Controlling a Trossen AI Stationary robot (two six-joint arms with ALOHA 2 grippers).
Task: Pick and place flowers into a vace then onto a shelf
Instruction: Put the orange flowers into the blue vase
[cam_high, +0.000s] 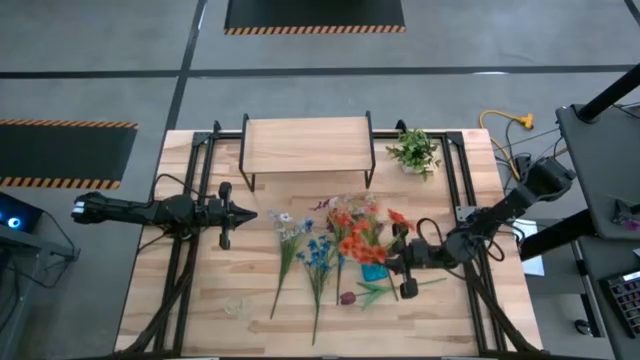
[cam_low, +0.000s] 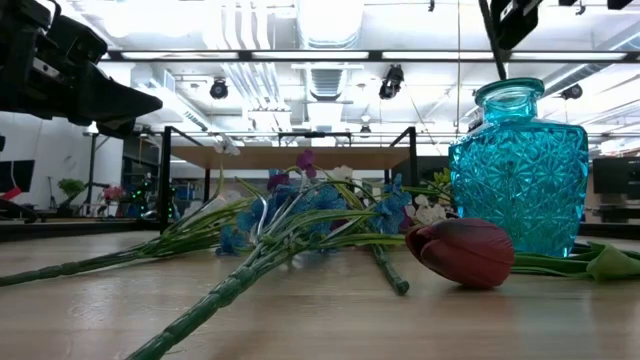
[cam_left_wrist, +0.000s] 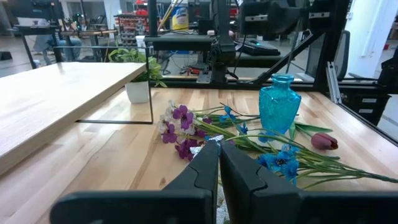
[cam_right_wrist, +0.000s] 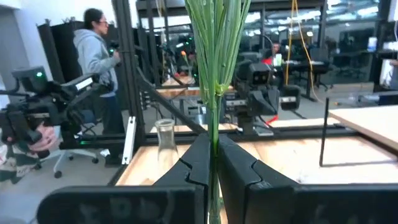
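Most of the job lies ahead. The flowers (cam_high: 330, 245), thin green-stemmed blooms in blue, white, purple and orange-red plus one dark red tulip-like bud (cam_low: 460, 252), are mostly spread flat on the light wood tabletop (cam_high: 190, 310) in front of the shelf (cam_high: 306, 145), a low stand with a pale plank top and thin black metal legs. The shelf top is bare.

The turquoise cut-glass vase (cam_low: 518, 170) stands upright on the table among the stems, just beside the red bud. In the low view its mouth shows nothing rising from it, so it appears to hold no flower yet. A small clear glass bottle (cam_right_wrist: 165, 142) also stands upright near the table's front left corner, likewise empty as far as I can tell.

One step is under way. The right gripper (cam_high: 400, 256) is raised over the right end of the flower pile, close to the turquoise vase, and its fingers are closed on a bundle of green stems (cam_right_wrist: 216, 56) that stand straight up between them in the right wrist view. The left gripper (cam_high: 243, 214) waits to the left of the pile with its fingers pressed together on nothing.

Still to do, in my judgement: seat the gripped bunch in a vase, gather the remaining flowers, then lift the filled vase onto the shelf.
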